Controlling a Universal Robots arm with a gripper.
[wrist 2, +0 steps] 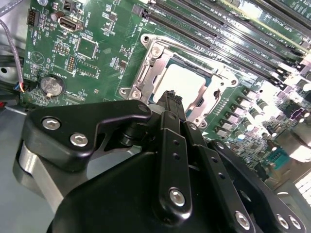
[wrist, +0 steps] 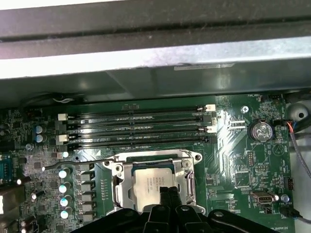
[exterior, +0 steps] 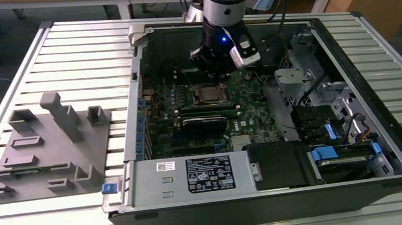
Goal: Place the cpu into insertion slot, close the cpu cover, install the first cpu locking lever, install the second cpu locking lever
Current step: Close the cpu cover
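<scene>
pincer pressed together at the cpu edge; i'd push on the cpu cover frame, never the chip.

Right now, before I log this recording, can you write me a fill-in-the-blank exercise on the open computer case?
1. The small square silvery-grey CPU sits inside the shiny-rimmed square ___ on the green motherboard.
2. The thin silvery metal cover frame is folded ___ over the CPU.
3. The black tool over the CPU has its fingers ___.
4. In the exterior view, the grey plastic fixture plate lies on that view's ___ of the black computer case.
Missing words: socket; down; shut; left.
</scene>
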